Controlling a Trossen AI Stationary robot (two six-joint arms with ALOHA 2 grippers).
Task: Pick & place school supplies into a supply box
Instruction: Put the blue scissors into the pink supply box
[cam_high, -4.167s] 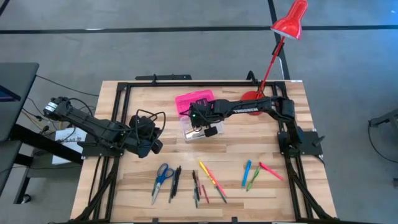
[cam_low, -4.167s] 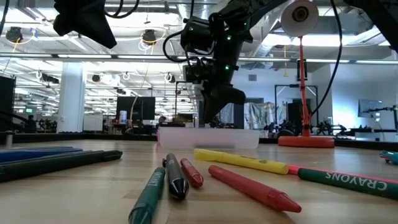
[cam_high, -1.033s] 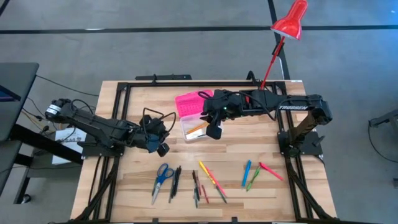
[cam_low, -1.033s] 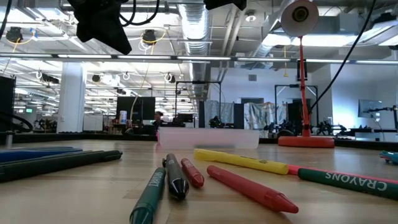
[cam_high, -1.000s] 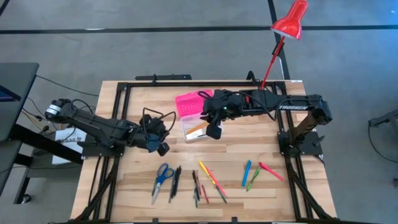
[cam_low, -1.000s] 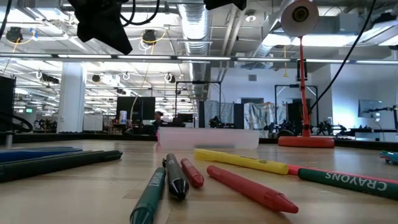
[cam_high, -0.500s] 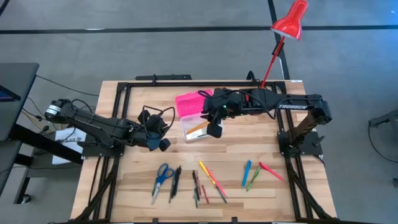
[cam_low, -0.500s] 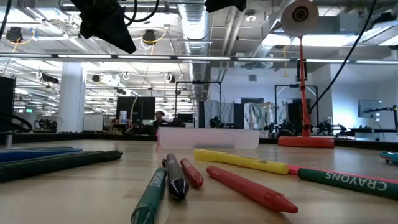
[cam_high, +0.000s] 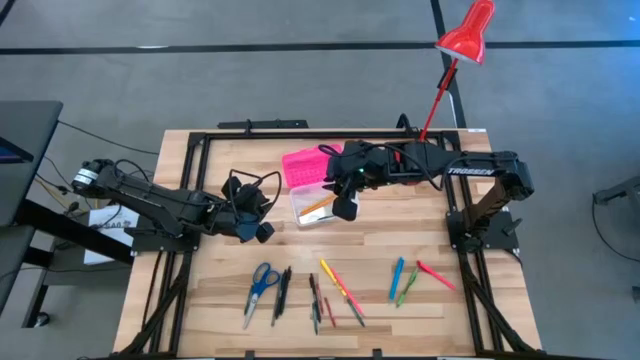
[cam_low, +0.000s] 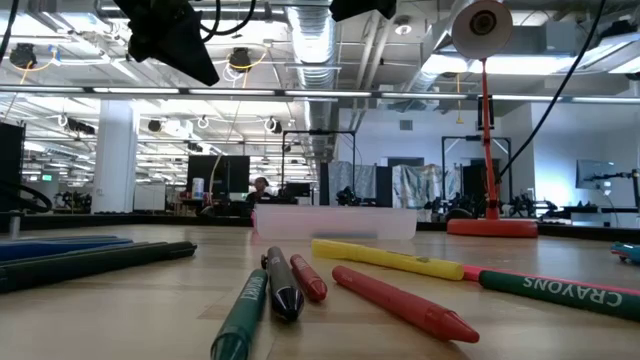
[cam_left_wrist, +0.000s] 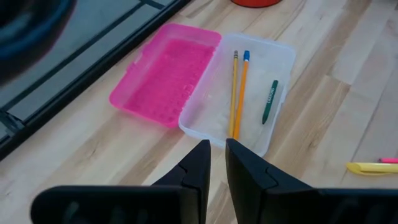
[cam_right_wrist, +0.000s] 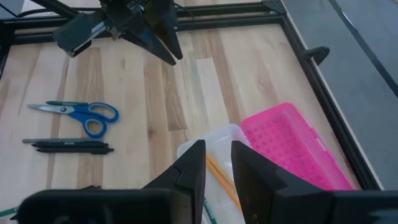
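In the high view the supply box (cam_high: 312, 184) lies open just above the middle of the frame, its pink lid (cam_high: 306, 164) flat on the wooden table (cam_high: 420, 240) and its clear base toward the lower right of the lid. The left wrist view shows two orange pencils (cam_left_wrist: 238, 93) and a green crayon (cam_left_wrist: 270, 101) lying inside that base. The right gripper (cam_high: 343, 209) hangs over the right edge of the base, reaching in from the right side of the frame; in its own wrist view its fingers (cam_right_wrist: 193, 163) stand a narrow gap apart with nothing between them. The left gripper (cam_high: 261, 231) sits left of centre, well apart from the box and pointing toward it, its fingers (cam_left_wrist: 198, 163) likewise parted by a slim gap and holding nothing. The remaining school supplies lie in a row along the lower part of the frame: blue-handled scissors (cam_high: 262, 282) at lower left, black pens (cam_high: 282, 293) just beside them, a yellow crayon (cam_high: 333, 276) and red crayon (cam_high: 352, 305) near the lower centre, and a blue marker (cam_high: 396, 277) with a green one (cam_high: 409, 286) and a red one (cam_high: 436, 274) at lower right. A red desk lamp (cam_high: 467, 32) rises at the upper right
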